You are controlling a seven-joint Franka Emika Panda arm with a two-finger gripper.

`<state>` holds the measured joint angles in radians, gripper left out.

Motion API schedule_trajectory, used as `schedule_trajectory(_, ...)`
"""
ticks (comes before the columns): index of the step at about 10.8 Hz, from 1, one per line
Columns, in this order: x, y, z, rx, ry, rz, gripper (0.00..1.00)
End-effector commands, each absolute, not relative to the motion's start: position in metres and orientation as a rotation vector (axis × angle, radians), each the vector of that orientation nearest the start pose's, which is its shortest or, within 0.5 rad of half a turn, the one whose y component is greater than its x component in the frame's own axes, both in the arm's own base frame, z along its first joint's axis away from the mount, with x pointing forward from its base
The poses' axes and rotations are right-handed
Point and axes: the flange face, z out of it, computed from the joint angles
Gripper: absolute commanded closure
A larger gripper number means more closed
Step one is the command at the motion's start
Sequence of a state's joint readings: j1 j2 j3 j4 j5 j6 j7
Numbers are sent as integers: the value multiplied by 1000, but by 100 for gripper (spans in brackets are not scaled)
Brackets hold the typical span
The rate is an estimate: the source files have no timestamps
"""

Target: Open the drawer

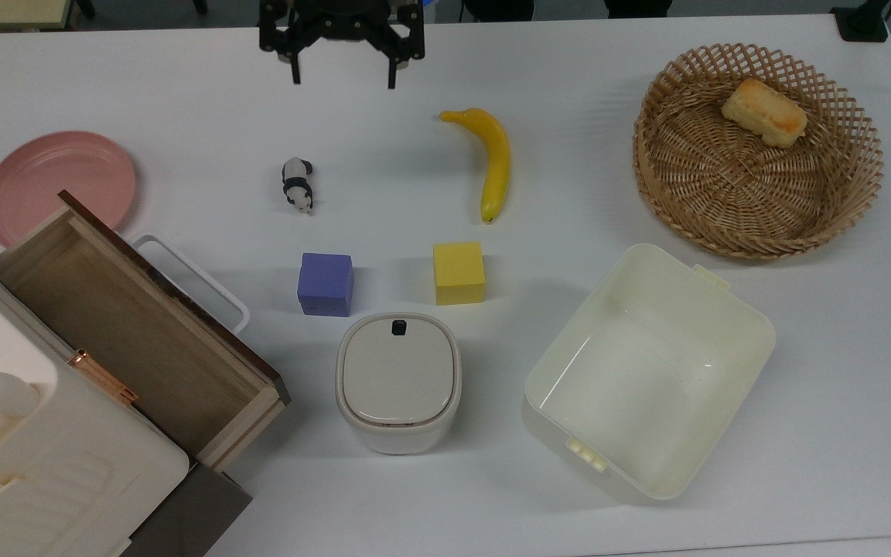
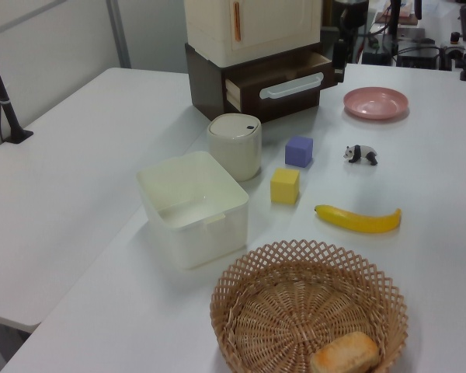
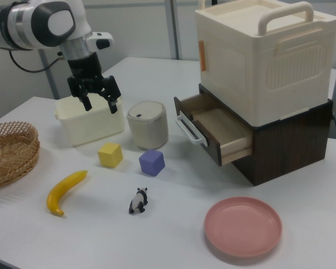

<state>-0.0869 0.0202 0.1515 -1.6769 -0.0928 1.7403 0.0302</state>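
The drawer (image 1: 124, 329) stands pulled out of the dark brown cabinet (image 1: 35, 472), its light-brown wooden inside showing. Its white loop handle (image 1: 196, 277) points toward the table's middle. In the right view the drawer (image 3: 221, 131) juts out under the cream box, with the handle (image 3: 187, 130) at its front. The left view has the drawer (image 2: 276, 78) at the back. My gripper (image 1: 343, 77) hangs open at the top view's upper edge, far from the handle, holding nothing. In the right view the gripper (image 3: 99, 104) hovers above the table in front of the cream tub.
A pink plate (image 1: 59, 186), a toy panda (image 1: 298, 185), a purple cube (image 1: 326, 284), a yellow cube (image 1: 459, 272) and a banana (image 1: 494, 158) lie on the table. A lidded bin (image 1: 397, 381), a cream tub (image 1: 646, 371) and a basket (image 1: 755, 201) holding bread (image 1: 764, 113) stand nearby.
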Motion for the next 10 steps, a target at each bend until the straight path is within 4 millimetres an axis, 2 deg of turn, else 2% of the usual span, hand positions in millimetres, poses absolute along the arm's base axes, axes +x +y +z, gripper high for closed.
schedule_trajectory(1,555,23,598,-3146,171,-67,0)
schedule_trajectory(2,553,26,600,-3151,165,-58,0)
schedule_trajectory(5,549,19,610,-3148,153,-47,0)
schedule_trajectory(10,547,18,608,-3150,156,-11,0)
